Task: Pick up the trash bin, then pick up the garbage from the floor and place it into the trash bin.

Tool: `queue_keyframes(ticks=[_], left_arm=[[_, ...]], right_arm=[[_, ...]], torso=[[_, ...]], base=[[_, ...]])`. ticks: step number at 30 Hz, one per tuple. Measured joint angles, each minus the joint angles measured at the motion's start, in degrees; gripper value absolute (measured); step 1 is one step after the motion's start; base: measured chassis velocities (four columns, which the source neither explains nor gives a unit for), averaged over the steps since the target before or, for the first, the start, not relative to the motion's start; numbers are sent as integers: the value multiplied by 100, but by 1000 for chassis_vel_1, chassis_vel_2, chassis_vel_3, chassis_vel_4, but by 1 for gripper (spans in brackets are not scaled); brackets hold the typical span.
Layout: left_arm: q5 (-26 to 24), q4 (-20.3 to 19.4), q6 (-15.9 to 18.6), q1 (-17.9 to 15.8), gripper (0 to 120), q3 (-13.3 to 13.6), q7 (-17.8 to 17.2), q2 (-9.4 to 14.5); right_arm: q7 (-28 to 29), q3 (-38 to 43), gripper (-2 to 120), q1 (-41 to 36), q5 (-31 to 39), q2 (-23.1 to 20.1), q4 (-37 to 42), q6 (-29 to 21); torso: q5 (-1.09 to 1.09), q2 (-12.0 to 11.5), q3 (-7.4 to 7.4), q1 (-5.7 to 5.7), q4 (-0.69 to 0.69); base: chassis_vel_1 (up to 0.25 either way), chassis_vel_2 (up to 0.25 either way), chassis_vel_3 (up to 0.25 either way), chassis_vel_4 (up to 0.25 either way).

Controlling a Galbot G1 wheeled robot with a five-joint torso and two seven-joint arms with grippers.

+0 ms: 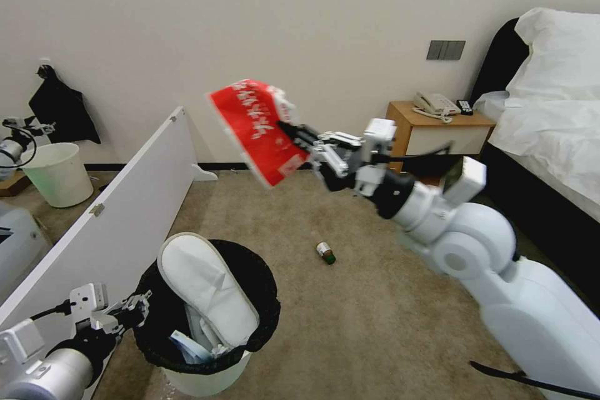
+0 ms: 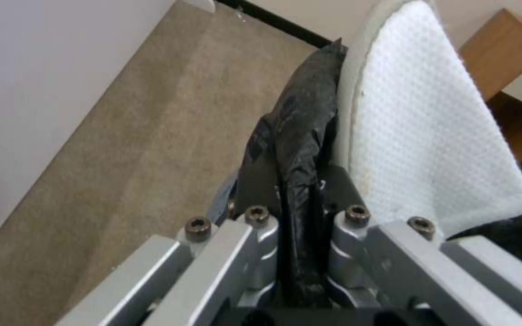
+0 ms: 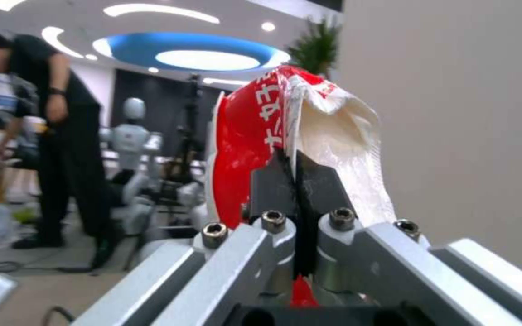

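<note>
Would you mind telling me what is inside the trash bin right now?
A white slipper stands tilted in the trash bin, sticking out above its rim, with pale litter beside it. Anything deeper is hidden.

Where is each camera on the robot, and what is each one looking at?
Head view: from the robot's head, down at the carpet, showing both arms, the right gripper and left gripper.
Left wrist view: along its fingers, clamped on the trash bin rim beside a slipper.
Right wrist view: along its fingers, pinching the red-white packet.
Shared: the head view also sees the bin, slipper and packet.
</note>
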Motion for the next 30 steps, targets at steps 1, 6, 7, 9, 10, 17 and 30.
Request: queue_keyframes(ticks=[1,6,7,9,10,17,30], left_arm=[[0,0,0,0,6,0,0,0],[10,0,3,35,6,-14,0,-24],[10,0,3,44,6,-30,1,-32],[10,0,3,60,6,-47,1,-37],[10,0,4,74,6,-56,2,-40],[0,0,9,72,6,-42,2,-79],[7,0,11,61,6,-46,-1,-90]], right_arm=[[0,0,0,0,0,0,0,0],[-2,-434,0,156,-39,182,-108,-2],[-13,-556,0,161,-78,219,-144,-2],[-31,-671,0,156,-109,238,-176,-2],[-47,-748,0,142,-131,244,-194,-1],[-124,-1198,0,-9,-278,197,-233,24],[-246,-1385,0,-413,-602,-112,-311,128]], torso=[[0,0,0,0,0],[0,0,0,0,1],[0,0,0,0,0],[0,0,0,0,-1],[0,0,0,0,-1],[0,0,0,0,0],[1,0,0,0,0]], base=[[0,0,0,0],[0,0,0,0],[0,0,0,0],[0,0,0,0],[0,0,0,0],[0,0,0,0],[0,0,0,0]])
